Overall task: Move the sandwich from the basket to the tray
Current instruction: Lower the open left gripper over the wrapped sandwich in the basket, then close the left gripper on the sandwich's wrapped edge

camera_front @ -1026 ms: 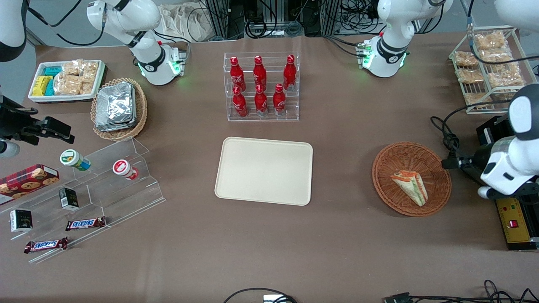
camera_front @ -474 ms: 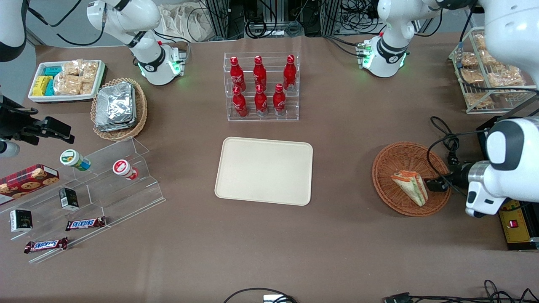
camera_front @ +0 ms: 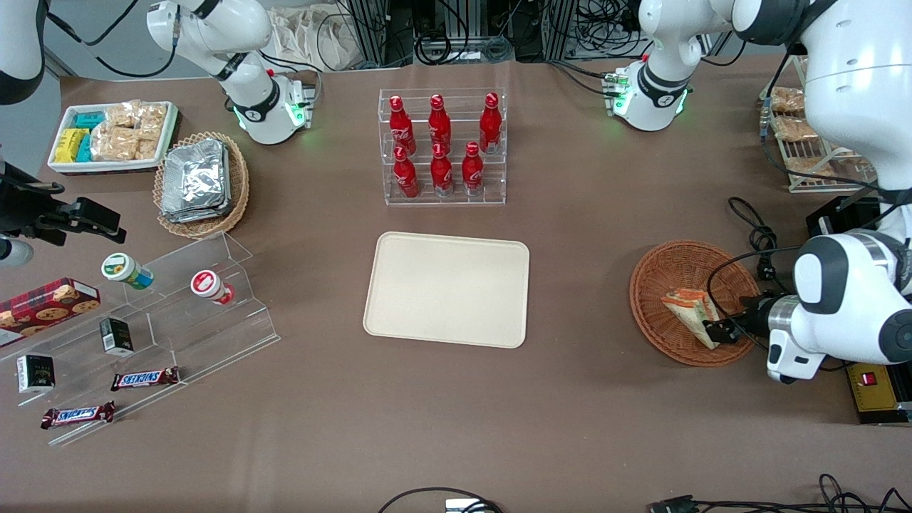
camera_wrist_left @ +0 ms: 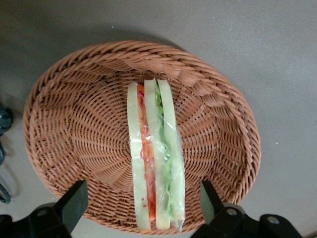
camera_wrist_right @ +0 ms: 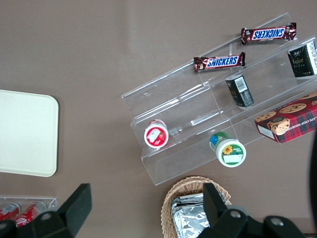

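The sandwich (camera_front: 690, 308), a wrapped wedge with orange, red and green layers, lies in the reddish-brown wicker basket (camera_front: 655, 265) toward the working arm's end of the table. My left gripper (camera_front: 716, 331) hangs low over the basket's rim, at the sandwich's end nearer the front camera. In the left wrist view the gripper (camera_wrist_left: 141, 203) is open, its dark fingers (camera_wrist_left: 74, 201) wide on either side of the sandwich (camera_wrist_left: 154, 148) and not touching it. The basket (camera_wrist_left: 64, 124) holds nothing else. The cream tray (camera_front: 447, 288) lies bare at the table's middle.
A clear rack of red bottles (camera_front: 442, 146) stands farther from the front camera than the tray. A wire rack of snack packs (camera_front: 805, 149), loose cables (camera_front: 757, 234) and a yellow control box (camera_front: 869, 385) crowd the basket's surroundings. An acrylic snack stand (camera_front: 164, 313) sits toward the parked arm's end.
The left arm has come down. Its gripper went from high above the basket to low over the sandwich's end. The sandwich has not moved.
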Action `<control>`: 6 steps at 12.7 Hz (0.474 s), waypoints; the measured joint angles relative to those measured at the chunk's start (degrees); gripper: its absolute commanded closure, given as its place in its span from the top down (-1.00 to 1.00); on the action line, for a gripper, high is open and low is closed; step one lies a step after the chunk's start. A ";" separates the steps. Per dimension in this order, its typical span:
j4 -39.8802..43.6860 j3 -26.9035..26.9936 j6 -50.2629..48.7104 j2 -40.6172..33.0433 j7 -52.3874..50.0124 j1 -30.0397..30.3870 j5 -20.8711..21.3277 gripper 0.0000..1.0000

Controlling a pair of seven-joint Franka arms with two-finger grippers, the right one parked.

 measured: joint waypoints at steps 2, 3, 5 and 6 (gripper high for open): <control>0.08 -0.12 0.80 0.98 -0.94 -0.09 -0.06 1.00; 0.10 -0.14 1.13 1.54 -1.42 -0.10 -0.07 1.00; 0.10 -0.22 2.63 2.69 -1.81 -0.11 -0.11 1.00; 0.11 -0.34 2.85 3.04 -1.88 -0.12 -0.11 1.00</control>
